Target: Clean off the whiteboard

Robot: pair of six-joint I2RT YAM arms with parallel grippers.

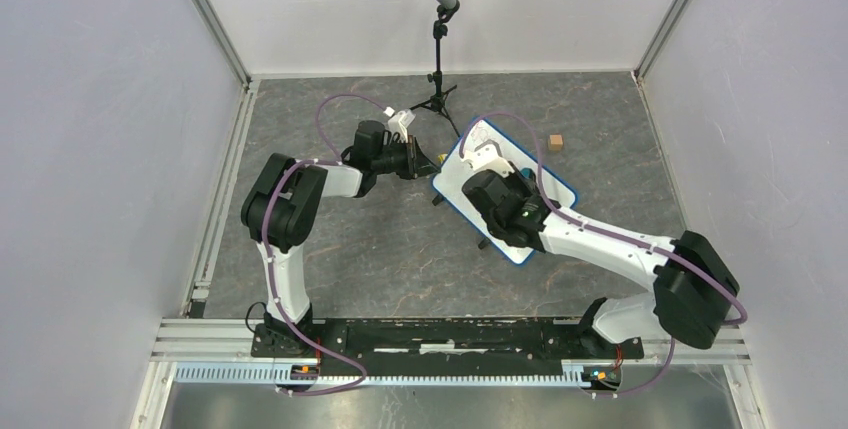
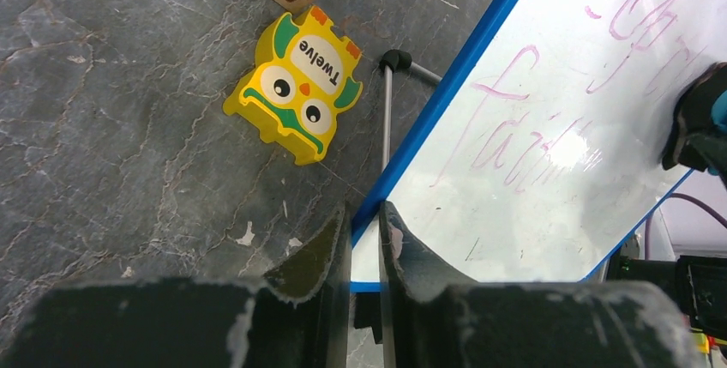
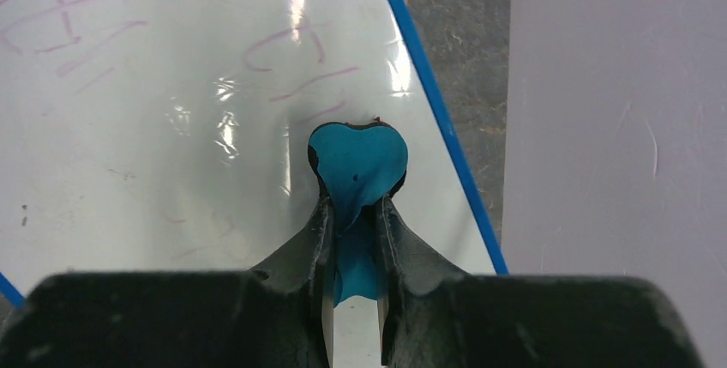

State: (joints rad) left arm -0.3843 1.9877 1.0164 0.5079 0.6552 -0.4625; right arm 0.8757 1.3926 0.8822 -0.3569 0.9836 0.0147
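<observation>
The whiteboard [image 2: 549, 179] sits near the middle of the surface [image 1: 330, 239], a little right of centre and turned on a diagonal. Much of its face bears pink scribbles [image 3: 283, 46]. The left end effector [image 2: 364, 218] is clenched on the blue rim at the board's left edge, steadying it. The right end effector [image 3: 353, 214] is grasping a blue eraser [image 3: 357, 162] over the board's right part, near the rim. I cannot tell whether the eraser touches the face.

To wipe well, I judge the eraser should press flat to the face and sweep in long, overlapping strokes from the right rim toward the left. It should turn back short of the clamped edge so the arms do not meet. The left grip should hold firm — a hard push along the board could slide it toward the yellow owl toy [image 2: 296, 85] just beside it.
</observation>
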